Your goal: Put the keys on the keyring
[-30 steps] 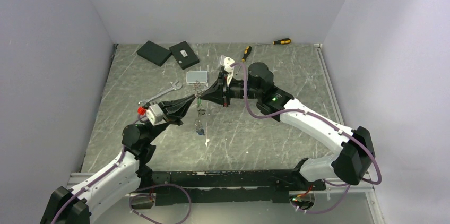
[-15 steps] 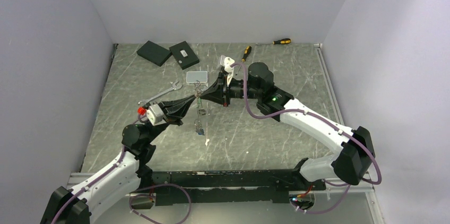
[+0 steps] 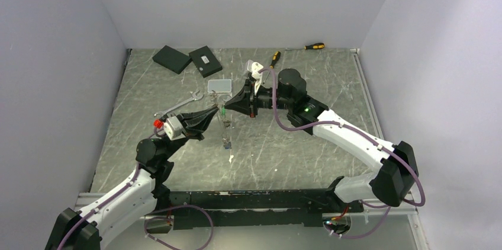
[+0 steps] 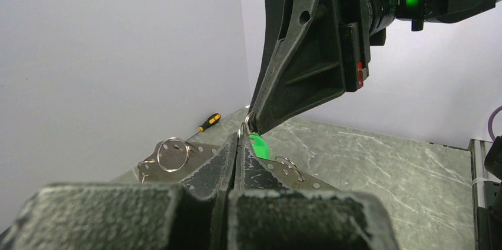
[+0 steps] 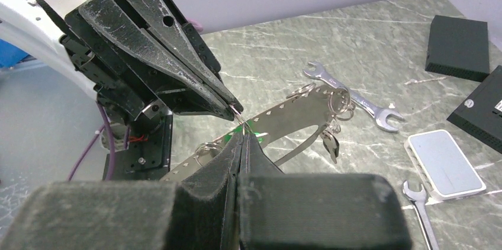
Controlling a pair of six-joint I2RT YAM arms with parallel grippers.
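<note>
Mid-frame above the counter (image 3: pixel 284 143), left jaws clamp the keyring (image 5: pixel 296 106) while right jaws pinch a green-tagged key (image 4: pixel 258 145) beside it; a silver key (image 5: pixel 330 142) already hangs there, threading seemingly unfinished.

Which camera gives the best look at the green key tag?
The left wrist view: the green key tag appears largest and clearest there. The right wrist view shows only a green sliver; the top view, a tiny speck.

My wrench (image 3: pixel 186 101) lies on the marbled table (image 3: pixel 284 143), a black box (image 3: pixel 171 58) behind it, my screwdriver (image 3: pixel 314 45) by the far wall.
</note>
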